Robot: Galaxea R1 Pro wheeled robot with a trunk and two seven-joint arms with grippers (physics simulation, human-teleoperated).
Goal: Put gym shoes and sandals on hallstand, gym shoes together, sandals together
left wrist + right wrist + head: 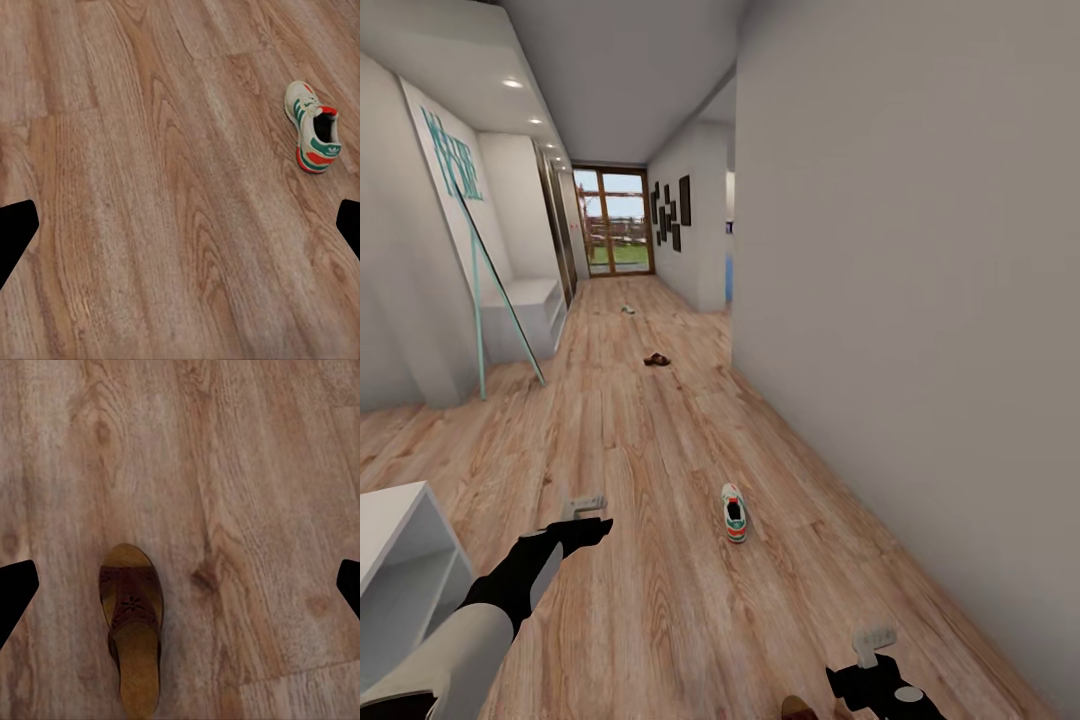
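One gym shoe [734, 512], white with green stripes and an orange-red heel, lies on the corridor floor [660, 600] to the right of my left gripper [585, 505]. The left wrist view shows that gym shoe [314, 127] off to one side, beyond the open fingers [16, 234]. A brown sandal [133, 624] lies flat on the planks below my open right gripper [180, 589], and its tip [797, 708] shows beside the right gripper [872, 645]. Farther down the corridor lie a second sandal [656, 360] and a small pale shoe [628, 309]. The hallstand [525, 305] stands at the left wall under teal letters.
A white open shelf unit [400, 560] stands close at my lower left. A plain wall [920, 350] runs along the right. A teal rod [510, 300] leans by the hallstand. A glazed door [615, 235] closes the corridor's far end.
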